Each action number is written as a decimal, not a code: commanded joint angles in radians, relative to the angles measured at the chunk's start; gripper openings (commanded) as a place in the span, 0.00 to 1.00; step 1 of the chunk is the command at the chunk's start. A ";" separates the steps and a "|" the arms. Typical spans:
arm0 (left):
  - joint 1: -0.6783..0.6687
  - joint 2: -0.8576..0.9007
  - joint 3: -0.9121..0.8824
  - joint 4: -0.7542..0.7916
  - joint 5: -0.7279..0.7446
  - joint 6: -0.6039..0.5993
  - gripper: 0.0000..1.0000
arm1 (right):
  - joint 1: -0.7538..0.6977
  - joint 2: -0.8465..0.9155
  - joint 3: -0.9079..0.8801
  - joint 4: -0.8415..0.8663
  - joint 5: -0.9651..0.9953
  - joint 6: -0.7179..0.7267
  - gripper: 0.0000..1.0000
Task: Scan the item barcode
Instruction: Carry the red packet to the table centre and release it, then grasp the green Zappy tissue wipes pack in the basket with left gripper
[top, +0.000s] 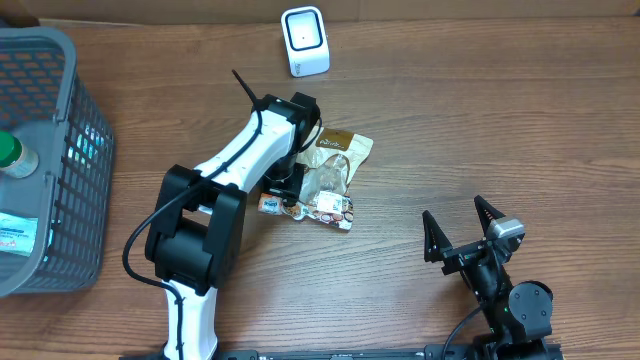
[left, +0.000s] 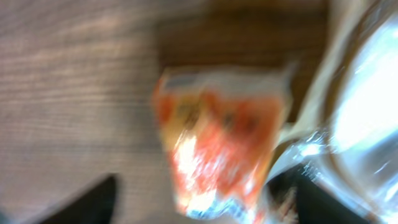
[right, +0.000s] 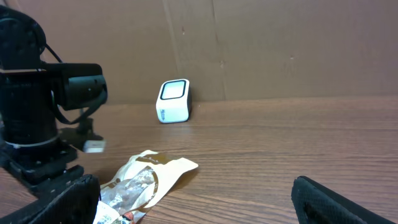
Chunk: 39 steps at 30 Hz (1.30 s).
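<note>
A beige snack pouch (top: 335, 165) with a clear window lies mid-table, also seen in the right wrist view (right: 146, 180). A small orange packet (top: 270, 204) lies at its left end and shows blurred in the left wrist view (left: 217, 149). My left gripper (top: 285, 190) hovers low over both, its dark fingertips (left: 93, 202) spread wide on either side of the orange packet, gripping nothing. The white barcode scanner (top: 305, 41) stands at the far edge, also in the right wrist view (right: 173, 101). My right gripper (top: 462, 232) stands open and empty near the front right.
A grey mesh basket (top: 70, 150) at the left edge holds a green-capped bottle (top: 10, 155) and other goods. A cardboard wall (right: 280, 50) rises behind the scanner. The left arm (right: 37, 112) stands at the left of the right wrist view.
</note>
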 joint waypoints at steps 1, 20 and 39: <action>0.017 -0.002 0.107 -0.074 -0.053 -0.037 0.83 | -0.002 -0.012 -0.010 0.004 -0.006 0.003 1.00; 0.431 -0.532 0.702 -0.268 -0.069 -0.262 1.00 | -0.002 -0.012 -0.010 0.004 -0.006 0.003 1.00; 1.220 -0.447 0.252 -0.161 0.063 -0.260 0.90 | -0.002 -0.012 -0.010 0.004 -0.006 0.003 1.00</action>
